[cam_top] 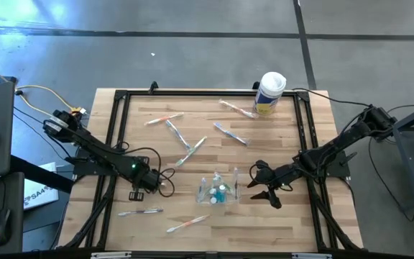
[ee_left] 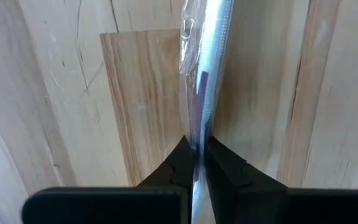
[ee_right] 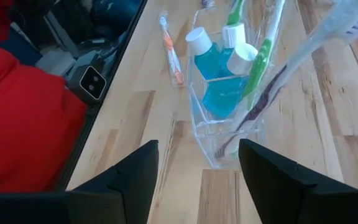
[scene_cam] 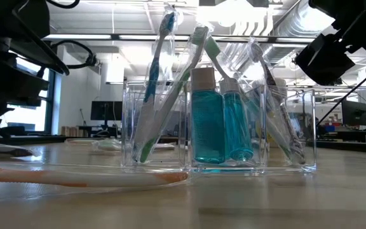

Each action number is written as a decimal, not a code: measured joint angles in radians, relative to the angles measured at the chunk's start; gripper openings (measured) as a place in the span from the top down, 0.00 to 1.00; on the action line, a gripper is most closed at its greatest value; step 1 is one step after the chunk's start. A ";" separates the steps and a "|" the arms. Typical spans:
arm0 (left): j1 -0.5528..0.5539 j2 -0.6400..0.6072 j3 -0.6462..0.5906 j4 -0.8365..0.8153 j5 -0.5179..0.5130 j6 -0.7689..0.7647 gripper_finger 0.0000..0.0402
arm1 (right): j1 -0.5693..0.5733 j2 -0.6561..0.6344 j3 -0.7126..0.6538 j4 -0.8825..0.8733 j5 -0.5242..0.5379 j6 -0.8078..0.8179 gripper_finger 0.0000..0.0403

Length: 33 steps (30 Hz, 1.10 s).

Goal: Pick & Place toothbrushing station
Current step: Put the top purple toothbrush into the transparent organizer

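Left gripper (cam_top: 136, 194) fingers pinch a light, slippery wrapped toothbrush (ee_left: 202, 81) at the counter (cam_top: 286, 223)'s eight o'clock, right gripper (cam_top: 263, 193) spread beside the clear, tippy station (cam_top: 218, 189), best gripped by its rigid walls.

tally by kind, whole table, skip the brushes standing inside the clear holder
Loose wrapped toothbrushes on the table: 7
Held toothbrush in the left gripper: 1
Blue bottles in the holder: 3
Clear holder: 1
White canister: 1
Total: 13

Lab or workshop — ceiling ducts (scene_cam: 278, 22), monitors (scene_cam: 105, 110), concrete floor (cam_top: 192, 57)
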 joint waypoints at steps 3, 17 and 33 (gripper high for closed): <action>-0.003 0.007 0.023 -0.029 -0.012 -0.023 0.97 | 0.000 0.000 0.000 0.000 0.000 -0.002 0.47; -0.142 0.009 0.319 -0.345 -0.318 -0.099 0.97 | 0.000 0.000 0.000 0.000 0.003 -0.002 0.47; -0.381 0.005 0.637 -0.460 -0.814 -0.289 0.97 | 0.000 0.000 0.000 -0.001 0.000 0.001 0.47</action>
